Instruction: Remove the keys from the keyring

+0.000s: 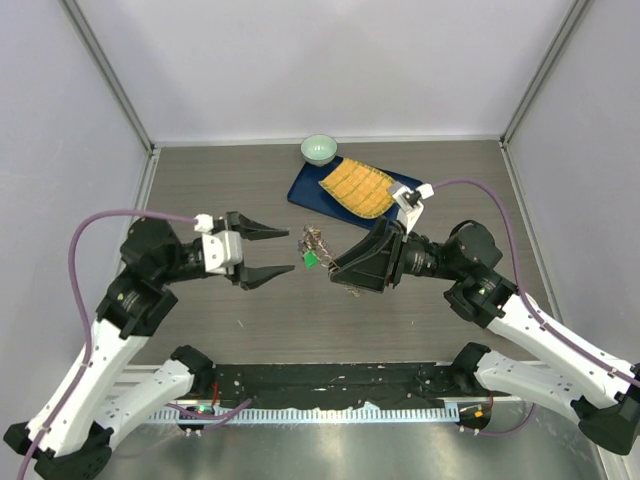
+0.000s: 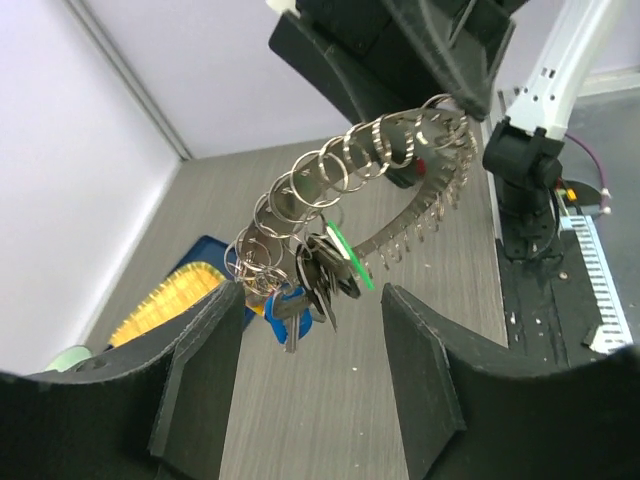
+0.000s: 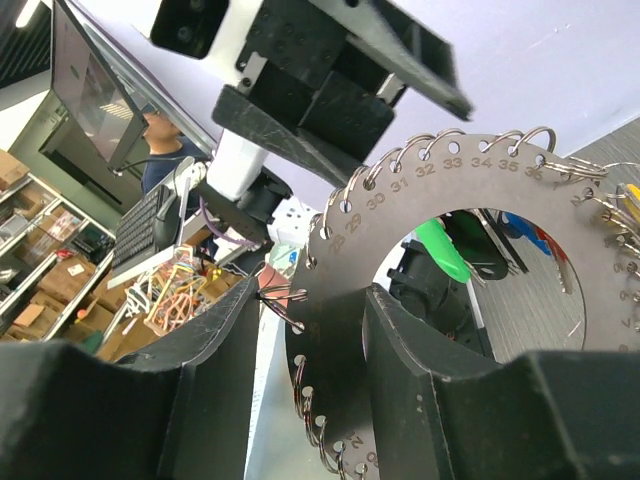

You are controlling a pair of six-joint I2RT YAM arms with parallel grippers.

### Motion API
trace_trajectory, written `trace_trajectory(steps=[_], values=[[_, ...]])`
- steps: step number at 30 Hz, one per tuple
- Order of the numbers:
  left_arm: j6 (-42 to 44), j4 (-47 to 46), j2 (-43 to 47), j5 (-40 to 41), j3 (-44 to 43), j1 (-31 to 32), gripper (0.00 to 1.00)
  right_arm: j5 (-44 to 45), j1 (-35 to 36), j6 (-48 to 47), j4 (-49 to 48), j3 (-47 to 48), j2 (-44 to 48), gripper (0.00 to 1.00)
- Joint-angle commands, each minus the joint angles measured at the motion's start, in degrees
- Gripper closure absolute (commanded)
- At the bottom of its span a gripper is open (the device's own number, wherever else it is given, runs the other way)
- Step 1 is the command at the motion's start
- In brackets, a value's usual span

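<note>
From above, the right gripper (image 1: 338, 267) is clamped on the keyring (image 1: 318, 243) and holds it in the air over the middle of the table (image 1: 220, 180). The keys (image 1: 312, 238) bunch on the side of the ring away from that gripper, and a green key (image 1: 311, 259) hangs among them. The left gripper (image 1: 291, 250) faces the bunch from the left edge's side with its fingers spread wide, gripping nothing and stopping just short of the keys. At the middle of the far edge stands a pale bowl (image 1: 319, 150). Just beside it, toward the far right corner, a blue mat (image 1: 305, 188) carries a yellow quilted cloth (image 1: 358, 188).

The left wrist view shows its own two fingers (image 2: 200, 390) apart, with the keys dangling beyond the gap between them and touching neither. The ring is a flat metal band lined with small split rings (image 2: 330, 175); a blue key (image 2: 285, 312) hangs at the bottom of the cluster. The ring's upper end runs up into the other arm's dark gripper.

The right wrist view shows the flat band, stamped with numbers along its row of holes, caught between this gripper's own fingers (image 3: 420, 350) — closed on the keyring. Through the ring's hole the green key shows, and the open left gripper sits above it.
</note>
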State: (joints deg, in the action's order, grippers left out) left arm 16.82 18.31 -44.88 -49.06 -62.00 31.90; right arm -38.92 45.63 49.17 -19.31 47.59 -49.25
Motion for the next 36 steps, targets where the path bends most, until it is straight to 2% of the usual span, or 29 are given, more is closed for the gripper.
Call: trace_trajectory(steps=[1, 5, 8, 15, 27, 36], values=[[-8.90, -8.19, 5.94, 4.24, 2.23, 0.00, 0.41, 2.26, -0.19, 1.90, -6.88, 0.83, 1.44, 0.91], [-18.89, -12.76, 6.57, 1.08, 3.90, 0.00, 0.48, 3.41, -0.19, 2.60, -8.72, 0.66, 1.00, 0.91], [-24.44, -14.79, 5.16, 1.50, 4.08, 0.09, 0.49, 4.20, -0.19, 3.13, -10.04, 0.57, 0.30, 0.91], [-31.31, -20.41, 2.78, 5.02, 5.92, 0.44, 0.53, 5.34, -0.19, 3.66, -11.80, 0.39, -0.23, 0.91], [-33.17, -25.25, 1.73, 12.93, 9.53, 6.85, 0.53, 7.36, -0.19, 1.55, -9.43, 0.66, 0.12, 0.91], [-32.11, -24.28, 0.94, 16.10, 9.97, 9.14, 0.60, 8.68, -0.19, 0.93, -8.46, 0.48, 0.21, 0.91]])
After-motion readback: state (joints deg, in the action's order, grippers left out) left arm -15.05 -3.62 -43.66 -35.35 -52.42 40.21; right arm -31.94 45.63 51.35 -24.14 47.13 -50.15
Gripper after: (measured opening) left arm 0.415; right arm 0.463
